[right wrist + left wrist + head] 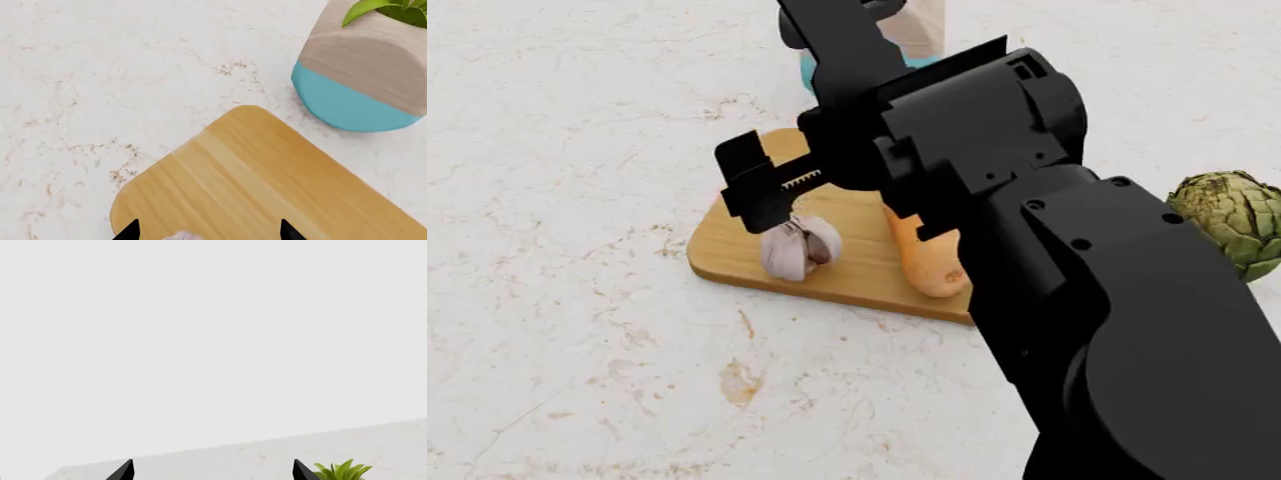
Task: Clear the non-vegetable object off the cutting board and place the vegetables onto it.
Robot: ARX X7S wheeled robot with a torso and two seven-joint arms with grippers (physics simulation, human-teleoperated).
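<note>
The cutting board (741, 255) lies on the pale counter. On it rest the whitish garlic bulb (798, 250) and the orange-tan squash (932, 268), which my right arm partly covers. My right gripper (777, 205) hangs open just above the garlic. In the right wrist view its tips (208, 232) stand wide apart over the board (253, 190), with the top of the garlic (183, 236) between them and untouched. The green scaly artichoke (1228, 220) sits on the counter, off the board to the right. My left gripper (213, 472) is open and empty, and is out of the head view.
A beige planter with a teal base (363, 75) stands just behind the board's far corner; its leaves (343, 471) show beside my left fingertip. My right arm (1094, 300) fills the lower right of the head view. Bare marbled counter (561, 300) lies left of the board.
</note>
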